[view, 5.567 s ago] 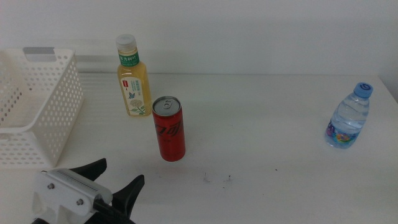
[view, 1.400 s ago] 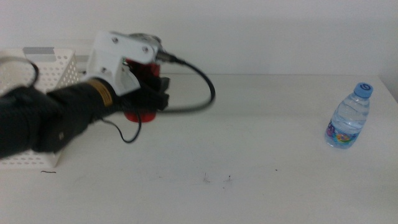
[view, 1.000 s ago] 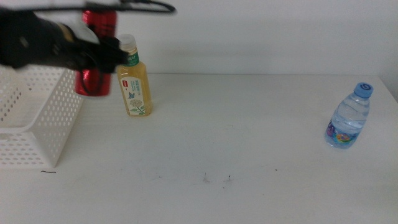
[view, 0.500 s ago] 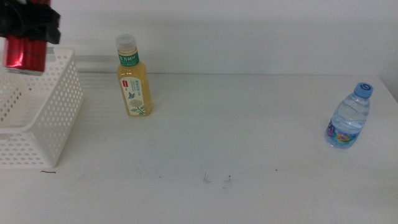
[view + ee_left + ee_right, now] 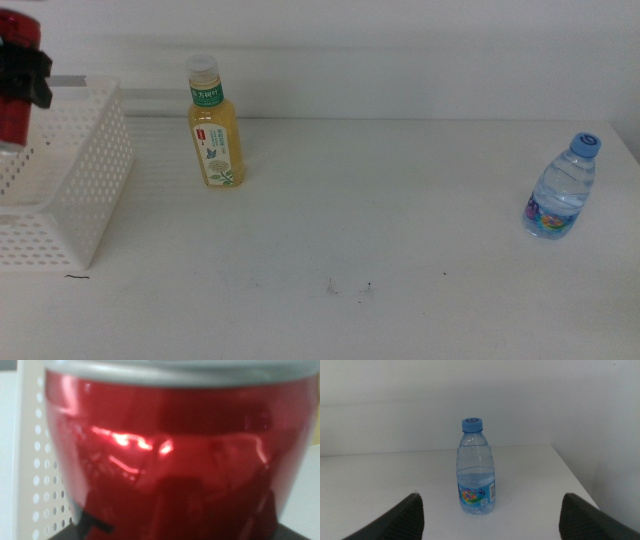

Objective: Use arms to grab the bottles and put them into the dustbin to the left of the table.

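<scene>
- Holding the red can [image 5: 14,85] over the white basket [image 5: 75,190], the left tool [image 5: 22,72] sits at the far left edge of the middle view, its dark jaws clamped around the can's upper part.
- Only part of the can shows there; it hangs above the basket's open top, near the grey strip [image 5: 75,80] on the back rim.
- From the left wrist camera, the can [image 5: 170,460] fills nearly the whole view, with a slice of the basket's hole-dotted wall [image 5: 37,460] beside it.
- A yellow tea bottle [image 5: 215,125] with a white cap and green label stands upright on the counter [image 5: 380,230], just to the right of the basket and apart from it.
- A small water bottle [image 5: 561,190] with a blue cap stands upright near the counter's right edge, well apart from the tea bottle.
- The right tool [image 5: 490,515] is out of the middle view; its own camera shows both jaws spread wide and empty, with the water bottle [image 5: 476,467] standing between them farther off on the counter, untouched.
- A few tiny dark specks [image 5: 348,288] mark the counter near the front.
</scene>
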Robot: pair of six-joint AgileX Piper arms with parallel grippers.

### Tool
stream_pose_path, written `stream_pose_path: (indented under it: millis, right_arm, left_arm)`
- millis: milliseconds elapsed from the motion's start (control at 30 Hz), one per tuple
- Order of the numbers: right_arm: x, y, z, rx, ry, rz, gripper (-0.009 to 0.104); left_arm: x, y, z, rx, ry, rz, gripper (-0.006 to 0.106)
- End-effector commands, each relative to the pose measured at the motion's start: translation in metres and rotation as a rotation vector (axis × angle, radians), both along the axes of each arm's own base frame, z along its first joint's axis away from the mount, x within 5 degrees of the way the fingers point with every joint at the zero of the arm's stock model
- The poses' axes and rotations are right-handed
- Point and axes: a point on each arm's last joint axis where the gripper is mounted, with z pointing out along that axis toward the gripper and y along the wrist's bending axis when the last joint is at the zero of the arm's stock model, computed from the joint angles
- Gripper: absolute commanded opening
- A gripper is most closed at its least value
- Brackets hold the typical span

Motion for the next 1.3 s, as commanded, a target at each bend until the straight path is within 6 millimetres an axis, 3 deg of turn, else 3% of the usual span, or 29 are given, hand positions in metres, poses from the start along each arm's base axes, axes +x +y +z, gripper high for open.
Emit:
stream_pose_path:
  millis: [0,267,567,967,1133,1267]
  right_arm:
    - [0.000,0.000,0.000,-0.005,-0.009,-0.008,0.093]
    - [0.000,0.000,0.000,-0.005,-0.009,-0.008,0.093]
    - [0.000,0.000,0.000,-0.005,-0.009,-0.008,0.093]
    - [0.000,0.000,0.000,-0.005,-0.009,-0.008,0.093]
    - [0.000,0.000,0.000,-0.005,-0.009,-0.008,0.093]
    - [0.000,0.000,0.000,-0.005,-0.009,-0.008,0.093]
  left_arm:
    - [0.005,0.009,-0.001,0.021,-0.023,0.016,0.031]
    - [0.014,0.022,-0.023,0.111,0.038,0.019,0.031]
    - [0.017,0.043,-0.043,0.091,0.081,0.067,0.031]
    - [0.026,0.047,-0.072,0.048,0.141,0.071,0.031]
    - [0.028,0.048,-0.074,0.049,0.130,0.073,0.039]
    - [0.029,0.045,-0.074,0.025,0.127,0.074,0.053]
